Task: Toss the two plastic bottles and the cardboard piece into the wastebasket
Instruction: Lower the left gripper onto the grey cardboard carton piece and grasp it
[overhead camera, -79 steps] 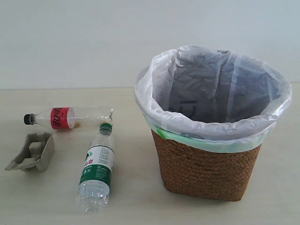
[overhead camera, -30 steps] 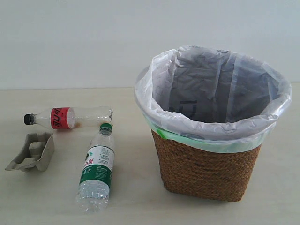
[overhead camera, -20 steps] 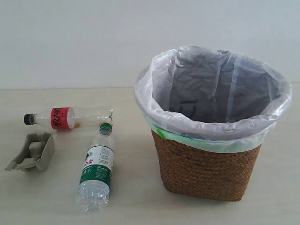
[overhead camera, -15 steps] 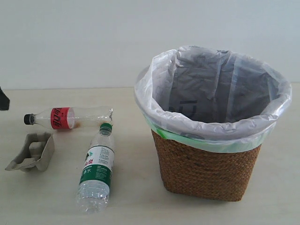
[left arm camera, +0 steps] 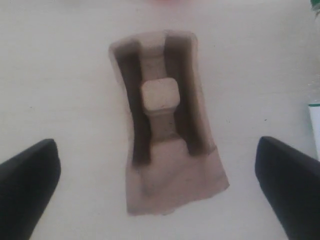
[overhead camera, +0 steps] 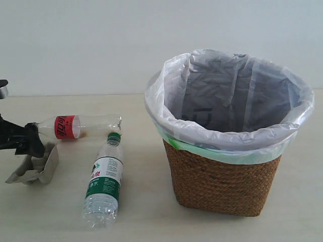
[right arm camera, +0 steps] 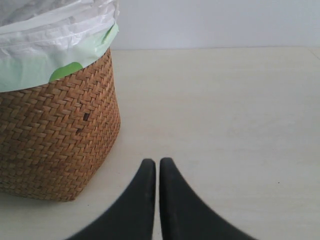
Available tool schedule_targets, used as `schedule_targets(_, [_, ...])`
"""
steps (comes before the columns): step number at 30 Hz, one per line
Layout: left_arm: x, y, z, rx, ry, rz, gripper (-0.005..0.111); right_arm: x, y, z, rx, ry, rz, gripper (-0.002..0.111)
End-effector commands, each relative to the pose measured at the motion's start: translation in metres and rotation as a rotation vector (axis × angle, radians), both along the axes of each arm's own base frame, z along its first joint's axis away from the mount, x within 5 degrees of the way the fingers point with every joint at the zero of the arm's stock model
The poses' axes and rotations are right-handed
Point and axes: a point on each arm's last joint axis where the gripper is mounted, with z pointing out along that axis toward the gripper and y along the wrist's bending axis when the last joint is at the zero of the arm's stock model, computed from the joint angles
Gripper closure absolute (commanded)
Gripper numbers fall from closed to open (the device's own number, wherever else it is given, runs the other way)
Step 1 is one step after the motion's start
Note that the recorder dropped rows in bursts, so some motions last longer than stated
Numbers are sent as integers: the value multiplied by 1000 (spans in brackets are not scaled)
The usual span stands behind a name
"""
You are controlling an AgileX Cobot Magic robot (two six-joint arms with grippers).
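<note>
Nothing has yet been thrown away: in the exterior view both bottles and the cardboard piece [overhead camera: 43,166] are seen lying on the table [overhead camera: 141,217] toward 9 o'clock from the wastebasket [overhead camera: 222,181], well apart from it. The red-label bottle [overhead camera: 75,126] is laid flat at 12 o'clock from the cardboard piece, and the green-label bottle [overhead camera: 104,181] at 4 o'clock from it, its cap just beside the red-label bottle's base. The left jaws are spread wide, one to each side of the cardboard piece and not touching it, so a first grasp is judged to be in preparation. The right jaws are closed on nothing, held above the table off to the wastebasket's right. All three throws remain.
</note>
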Motion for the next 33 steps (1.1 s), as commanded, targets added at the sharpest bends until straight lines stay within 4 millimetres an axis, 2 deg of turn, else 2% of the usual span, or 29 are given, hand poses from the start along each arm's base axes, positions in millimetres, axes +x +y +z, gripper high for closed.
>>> schedule_targets(1, [10,-2,-9,-25,-24,21,-1,0,-1,1,-13,-15,-6,108])
schedule_targets(10, [22,-2,-28,15,-64,-10,-1,0,-1,1,-13,-15,-6,108])
schedule_targets(17, [32,-22,-49,85,-115,-119,-1,0,-1,1,-13,-15,-6,108])
schedule_targets(24, [35,-16,-58,83,-112,-76,-1,0,-1,1,-13,-15,-6,108])
schedule_targets(28, [33,-17,-72,72,-45,-79,-1,0,-1,1,-13,-15,-6,108])
schedule_targets(33, [33,-17,-74,72,-41,-79,1,0,-1,1,-13,-15,-6,108])
